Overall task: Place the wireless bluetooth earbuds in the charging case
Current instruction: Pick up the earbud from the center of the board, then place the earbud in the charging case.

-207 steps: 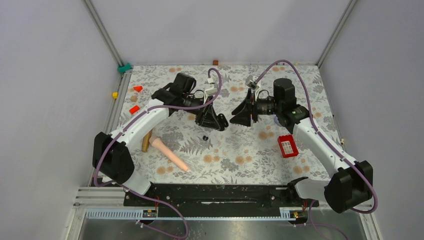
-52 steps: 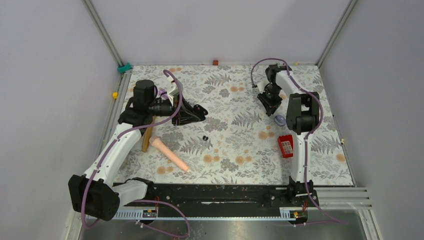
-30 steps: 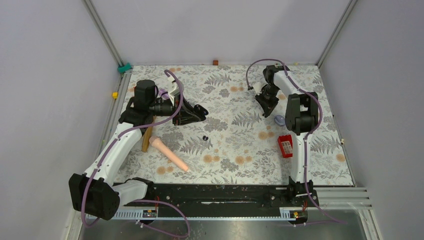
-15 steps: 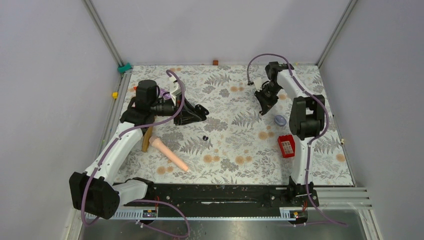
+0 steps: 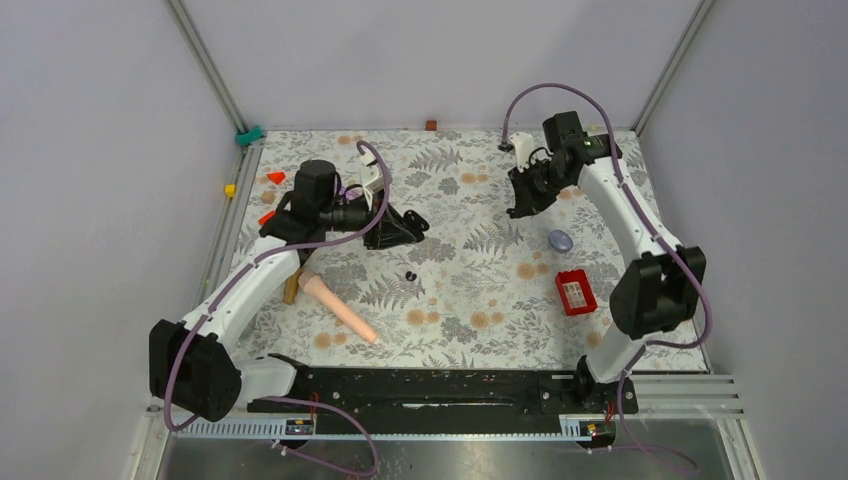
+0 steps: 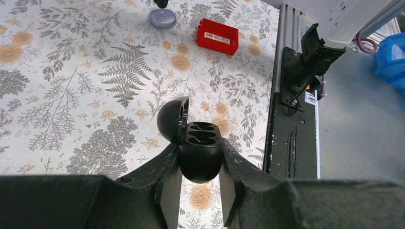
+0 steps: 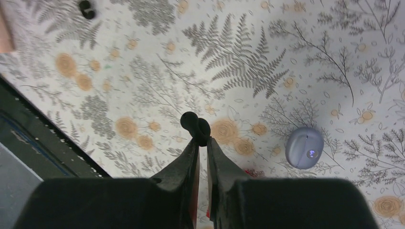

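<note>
Pinching a black earbud (image 7: 193,123) in the right gripper (image 7: 201,143) toward the far edge; clamping the charging case (image 6: 200,164), lid up, in the left gripper (image 6: 200,152). Loads of open floral tabletop (image 5: 470,300) between, second earbud (image 5: 410,275) there, grey walls (image 5: 420,60) around.

Earbud (image 5: 409,275) mid-table, box (image 5: 575,292) right — pink tapered object (image 5: 340,309) left

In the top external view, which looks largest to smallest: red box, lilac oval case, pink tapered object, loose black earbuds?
1. pink tapered object
2. red box
3. lilac oval case
4. loose black earbuds
All lie on the table, so nearness hardly matters.
</note>
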Motion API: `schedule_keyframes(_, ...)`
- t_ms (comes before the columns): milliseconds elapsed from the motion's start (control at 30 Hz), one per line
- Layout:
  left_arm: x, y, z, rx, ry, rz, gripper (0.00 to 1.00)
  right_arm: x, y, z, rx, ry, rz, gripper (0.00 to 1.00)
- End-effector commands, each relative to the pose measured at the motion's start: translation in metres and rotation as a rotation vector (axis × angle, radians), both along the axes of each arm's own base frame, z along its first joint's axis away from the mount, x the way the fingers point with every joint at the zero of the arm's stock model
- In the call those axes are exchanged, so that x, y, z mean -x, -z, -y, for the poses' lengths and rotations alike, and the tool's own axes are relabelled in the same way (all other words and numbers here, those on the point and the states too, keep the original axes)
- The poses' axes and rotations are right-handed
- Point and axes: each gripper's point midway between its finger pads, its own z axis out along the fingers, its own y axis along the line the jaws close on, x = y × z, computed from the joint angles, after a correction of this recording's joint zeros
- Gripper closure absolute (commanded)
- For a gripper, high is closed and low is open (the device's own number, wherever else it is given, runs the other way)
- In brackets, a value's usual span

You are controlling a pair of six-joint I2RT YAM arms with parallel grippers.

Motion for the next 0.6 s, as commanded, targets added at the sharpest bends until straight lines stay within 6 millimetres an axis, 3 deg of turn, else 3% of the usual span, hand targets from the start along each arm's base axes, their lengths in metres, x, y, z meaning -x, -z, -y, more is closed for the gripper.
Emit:
schedule_keyframes(0, -0.011, -0.003, 0.007, -0.003, -0.014, 0.039, 0.97, 0.016, -0.038, -0.029, -0.125, 0.000, 0.068, 0.96)
schedule_keyframes(333, -0.023, 0.016, 0.022, -0.084, -0.027, 0.013, 0.98, 0.054, -0.091, -0.078, -0.270, -0.045, 0.140, 0.96)
schedule_keyframes(567, -0.015, 0.019, 0.031, -0.086, 0.023, -0.011, 0.98, 0.071, -0.104, -0.111, -0.318, -0.074, 0.137, 0.96)
